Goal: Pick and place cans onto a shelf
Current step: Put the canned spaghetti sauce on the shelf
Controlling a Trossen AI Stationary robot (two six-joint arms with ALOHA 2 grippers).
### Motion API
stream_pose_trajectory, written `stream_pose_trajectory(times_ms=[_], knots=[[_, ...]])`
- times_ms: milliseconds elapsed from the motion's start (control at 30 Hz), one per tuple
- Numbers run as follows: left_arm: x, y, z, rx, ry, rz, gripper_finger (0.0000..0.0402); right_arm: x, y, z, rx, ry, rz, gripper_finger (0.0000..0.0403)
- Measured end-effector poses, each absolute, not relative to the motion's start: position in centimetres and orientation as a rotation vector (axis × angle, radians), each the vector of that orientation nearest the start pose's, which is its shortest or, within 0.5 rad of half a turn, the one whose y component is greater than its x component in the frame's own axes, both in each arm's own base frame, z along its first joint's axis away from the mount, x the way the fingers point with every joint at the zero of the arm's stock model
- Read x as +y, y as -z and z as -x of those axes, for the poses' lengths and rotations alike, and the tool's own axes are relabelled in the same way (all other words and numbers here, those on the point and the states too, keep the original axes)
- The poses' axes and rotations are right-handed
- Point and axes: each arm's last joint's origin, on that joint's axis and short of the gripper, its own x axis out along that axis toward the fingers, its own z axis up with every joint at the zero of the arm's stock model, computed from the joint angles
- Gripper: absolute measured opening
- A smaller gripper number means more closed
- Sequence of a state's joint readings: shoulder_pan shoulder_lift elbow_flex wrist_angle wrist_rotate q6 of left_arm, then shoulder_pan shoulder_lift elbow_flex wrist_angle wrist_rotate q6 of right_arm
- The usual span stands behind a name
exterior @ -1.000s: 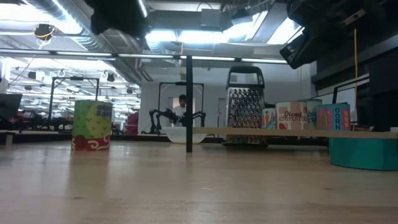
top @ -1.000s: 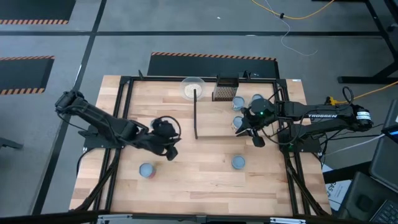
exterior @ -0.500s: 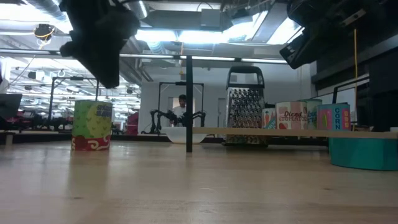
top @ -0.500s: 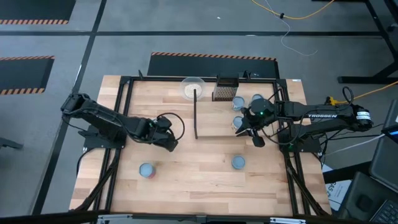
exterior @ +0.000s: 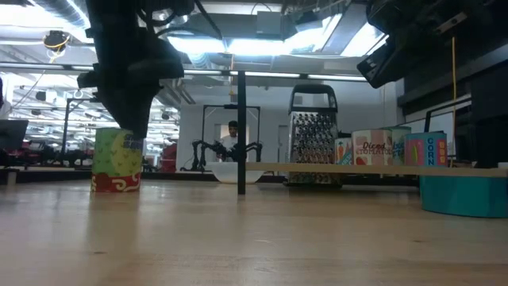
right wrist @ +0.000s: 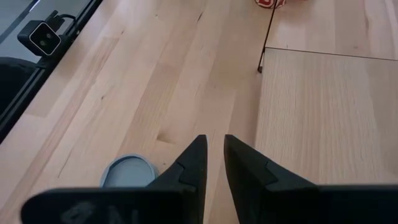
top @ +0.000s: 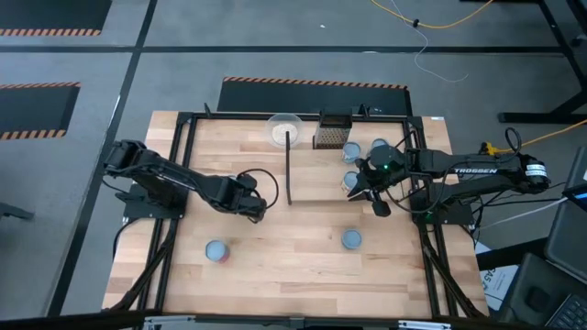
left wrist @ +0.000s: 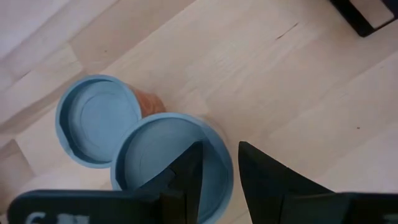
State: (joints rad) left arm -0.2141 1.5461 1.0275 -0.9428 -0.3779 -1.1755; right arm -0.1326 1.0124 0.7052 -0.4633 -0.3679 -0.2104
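Cans (top: 351,149) are standing grouped at the right end of the shelf (top: 316,188), with the grater (top: 332,137) and bowl (top: 284,128) crowding its far edge. Loose cans are sitting on the worktop (top: 275,266), including one near-left (top: 215,250), one near-right (top: 351,239) and one under the left arm. Left pincer (top: 255,200) is hanging over a blue can top (left wrist: 155,155), grip cannot be told. Right pincer (right wrist: 214,138) is hovering slightly spread, pinching nothing, at the shelf's near edge. Bare board is lying between them. Labels are reading "Diced" (exterior: 373,147) and "CORN" (exterior: 435,147).

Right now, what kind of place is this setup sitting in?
Most likely a robotics lab or workshop: hazard-striped floor markings beyond the black-framed wooden table, exposed ceiling ducts under strip lights, and another robot arm rig with a person behind it across the room.
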Motion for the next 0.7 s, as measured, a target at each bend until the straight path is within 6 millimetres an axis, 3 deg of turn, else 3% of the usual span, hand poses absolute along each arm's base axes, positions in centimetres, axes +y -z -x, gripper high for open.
stream_pose_trajectory(times_ms=[233,533,700], knots=[[-4.61,-20.3,-26.2,1.109,-0.899,0.543,0.0083,-1.6,-24.45,-19.94,0.719,-0.301,0.008,0.006],[-4.61,-20.3,-26.18,1.116,-0.892,0.532,0.0012,-1.61,-24.45,-19.94,0.719,-0.3,0.008,0.006],[-4.84,-20.31,-26.14,1.133,-0.865,0.514,0.0011,-1.6,-24.45,-19.94,0.719,-0.301,0.009,0.006]])
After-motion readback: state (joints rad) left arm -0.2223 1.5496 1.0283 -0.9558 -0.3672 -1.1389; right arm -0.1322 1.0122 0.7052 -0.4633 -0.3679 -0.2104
